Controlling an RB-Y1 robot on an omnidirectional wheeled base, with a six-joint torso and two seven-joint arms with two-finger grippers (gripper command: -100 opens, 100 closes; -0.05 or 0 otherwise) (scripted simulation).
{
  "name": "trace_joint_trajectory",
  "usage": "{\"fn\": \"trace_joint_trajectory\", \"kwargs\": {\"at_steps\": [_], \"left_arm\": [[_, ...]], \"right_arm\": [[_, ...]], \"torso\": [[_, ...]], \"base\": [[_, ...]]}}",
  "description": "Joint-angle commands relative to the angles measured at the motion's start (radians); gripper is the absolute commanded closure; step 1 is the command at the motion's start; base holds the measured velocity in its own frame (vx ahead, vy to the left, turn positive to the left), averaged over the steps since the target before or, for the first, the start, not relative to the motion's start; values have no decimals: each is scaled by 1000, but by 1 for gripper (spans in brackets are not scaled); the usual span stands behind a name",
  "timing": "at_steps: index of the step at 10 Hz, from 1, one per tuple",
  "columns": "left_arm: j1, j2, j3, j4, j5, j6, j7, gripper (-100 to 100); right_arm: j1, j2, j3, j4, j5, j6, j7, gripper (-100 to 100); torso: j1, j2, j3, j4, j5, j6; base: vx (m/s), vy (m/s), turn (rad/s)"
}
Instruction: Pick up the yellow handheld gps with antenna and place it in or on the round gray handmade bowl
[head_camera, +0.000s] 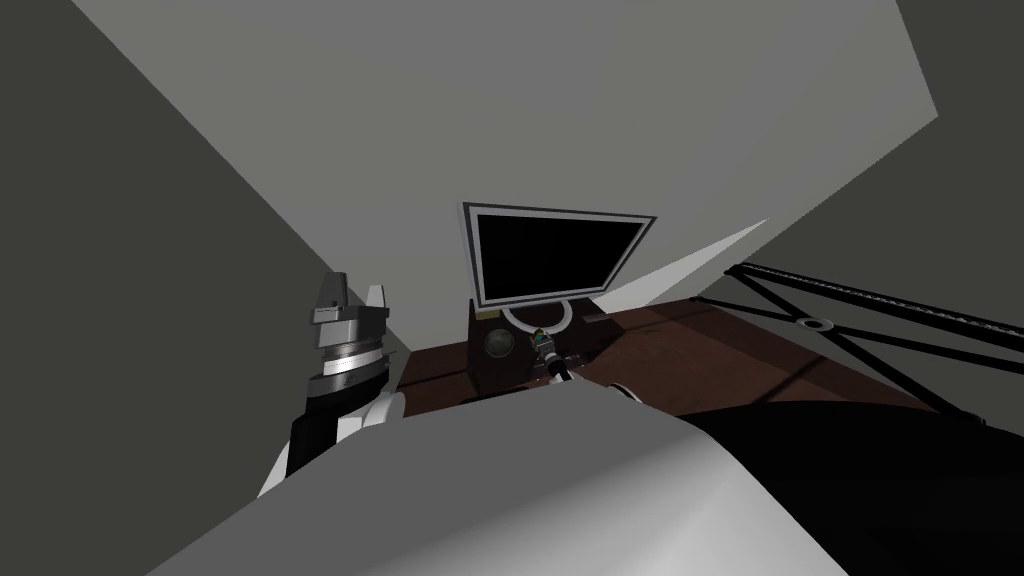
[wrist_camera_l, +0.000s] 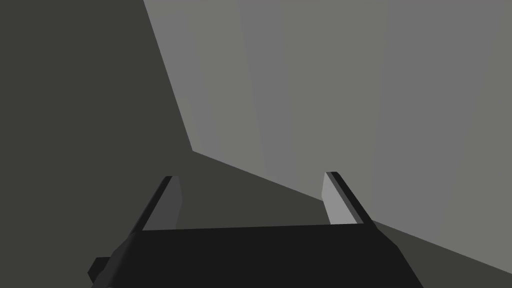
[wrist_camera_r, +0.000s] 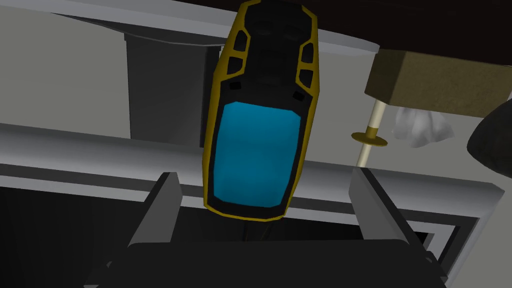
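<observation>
Closing on yellow GPS (wrist_camera_r: 255, 125) looks like step in hand. Right gripper (wrist_camera_r: 267, 210) fingers are released, straddling casing with gap on both sides and no contact. GPS sits on dark worktop (head_camera: 585, 345) before monitor (head_camera: 558, 255), just beside grey bowl (head_camera: 500, 344). Centre casing between fingers before you squeeze. Pinch long side edges squarely, so it cannot twist out. Left gripper (head_camera: 355, 290) is raised on robot's left, fingers released, idle.

Left gripper (wrist_camera_l: 252, 200): dark box body w/ two thin light grey blade-like fingers (wrist_camera_l: 336, 202) rising from it, spread wide apart, approx parallel
</observation>
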Motion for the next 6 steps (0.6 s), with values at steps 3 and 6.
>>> {"fn": "trace_joint_trajectory", "kwargs": {"at_steps": [3,6], "left_arm": [[0,0,0,0,0,0,0,0],[0,0,0,0,0,0,0,0]], "right_arm": [[16,38,-65,-14,92,0,-22,-100],[81,84,-151,-116,184,30,-45,-100]], "torso": [[0,0,0,0,0,0],[1,0,0,0,0,0]], "base": [[6,-14,39],[7,-15,43]]}}
